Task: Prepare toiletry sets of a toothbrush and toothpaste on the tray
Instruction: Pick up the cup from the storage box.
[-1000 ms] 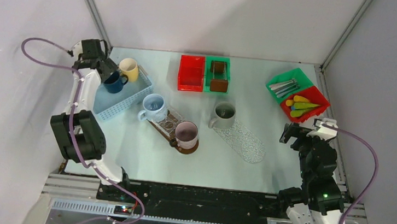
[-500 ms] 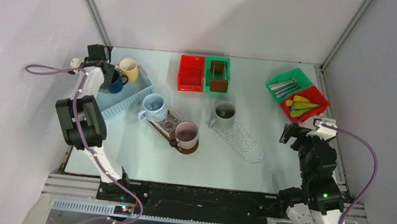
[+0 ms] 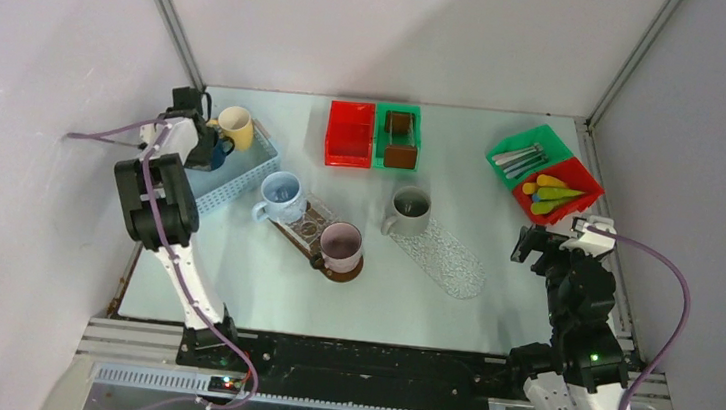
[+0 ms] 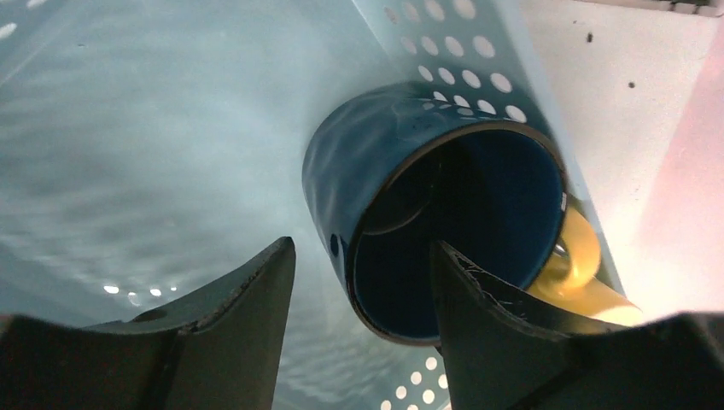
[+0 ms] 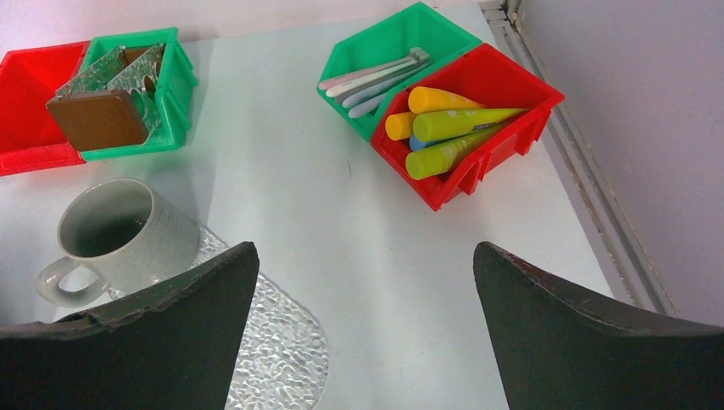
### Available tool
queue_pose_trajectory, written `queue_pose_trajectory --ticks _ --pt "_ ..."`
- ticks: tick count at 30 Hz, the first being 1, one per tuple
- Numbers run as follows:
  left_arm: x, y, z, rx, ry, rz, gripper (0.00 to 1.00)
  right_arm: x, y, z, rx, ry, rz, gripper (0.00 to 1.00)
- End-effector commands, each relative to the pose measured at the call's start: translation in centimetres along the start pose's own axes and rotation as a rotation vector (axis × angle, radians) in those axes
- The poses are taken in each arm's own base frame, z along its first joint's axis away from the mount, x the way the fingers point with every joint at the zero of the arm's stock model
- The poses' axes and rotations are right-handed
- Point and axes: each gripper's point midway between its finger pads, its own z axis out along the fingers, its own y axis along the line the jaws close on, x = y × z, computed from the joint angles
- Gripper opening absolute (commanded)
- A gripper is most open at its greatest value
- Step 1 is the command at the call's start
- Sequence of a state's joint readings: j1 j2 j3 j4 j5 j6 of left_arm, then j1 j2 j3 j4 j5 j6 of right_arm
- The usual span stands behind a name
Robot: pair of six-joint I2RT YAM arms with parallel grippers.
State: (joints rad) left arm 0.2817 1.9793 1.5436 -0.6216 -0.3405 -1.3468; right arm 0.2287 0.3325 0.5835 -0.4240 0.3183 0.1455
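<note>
L gripper [image 4: 360, 248]: jaws apart, one finger inside the dark blue mug [image 4: 341, 154], the other outside, so the mug's wall sits between them. I see a bit of gap on both sides, so it's not squeezed yet. The mug sits in the blue basket [image 4: 171, 128], far left of the table [image 3: 380, 297], w/ the yellow mug [image 4: 589, 273] right beside it, prob touching.

R gripper [image 5: 365, 248]: jaws wide apart, nothing in them. It hangs over the right side of the table, near the bins but not over them.

Task stuff: the toothbrushes [image 5: 371, 77] lie close together in the green bin [image 5: 427, 26]. The tubes [image 5: 452, 128] (yellow, lime, a bit of blue) are piled in the red bin [image 5: 478, 171] next to it. None are on the clear tray [image 5: 290, 342]. Only the grey mug [image 5: 119, 231] stands on that tray, at one end.

Step in hand, I think: L arm is about to grab the blue mug. No set is started yet.

Nxt: L needs to pinch the mug wall tight & lift straight up, so it won't bump the yellow mug or the basket side. R needs to go over the green bin, drop down on just 1 brush & pinch it. They're thin & packed, so it's easy to catch 2.
</note>
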Motion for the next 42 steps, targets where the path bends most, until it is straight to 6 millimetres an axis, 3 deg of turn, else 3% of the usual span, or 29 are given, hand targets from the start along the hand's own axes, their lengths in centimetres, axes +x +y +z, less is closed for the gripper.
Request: queue_pose_trajectory --ticks 1,4,7,12,16,31,42 --pt "-0.1 -1.1 0.4 0.004 0.007 -0.053 0.60 -0.8 0.0 0.2 -0.001 -0.039 -0.002 0.99" --pt "0.2 -1.0 0.9 -0.003 0.013 -0.056 0.49 -0.8 0.0 0.1 -0.001 -0.042 -0.001 0.99" --pt "0.3 -1.2 0.7 0.003 0.022 -0.061 0.32 -0.9 0.0 0.1 -0.002 -0.044 -0.001 0.99" --pt "-0.2 -1.7 -0.7 0.033 0.022 -0.079 0.13 -1.1 0.0 -0.1 -0.004 -0.055 0.006 1.00" --pt "-0.8 -2.1 -2.3 0.066 0.021 -0.088 0.03 -1.4 0.1 -0.3 -0.009 -0.069 0.011 1.00" --pt "-2.6 -2.7 -10.8 0.214 0.040 0.086 0.00 -2.5 0.1 -1.4 -0.029 -0.128 0.040 1.00" --pt "0.2 -2.8 -18.6 0.389 0.050 0.428 0.00 -2.6 0.0 -1.7 -0.031 -0.138 0.043 1.00"
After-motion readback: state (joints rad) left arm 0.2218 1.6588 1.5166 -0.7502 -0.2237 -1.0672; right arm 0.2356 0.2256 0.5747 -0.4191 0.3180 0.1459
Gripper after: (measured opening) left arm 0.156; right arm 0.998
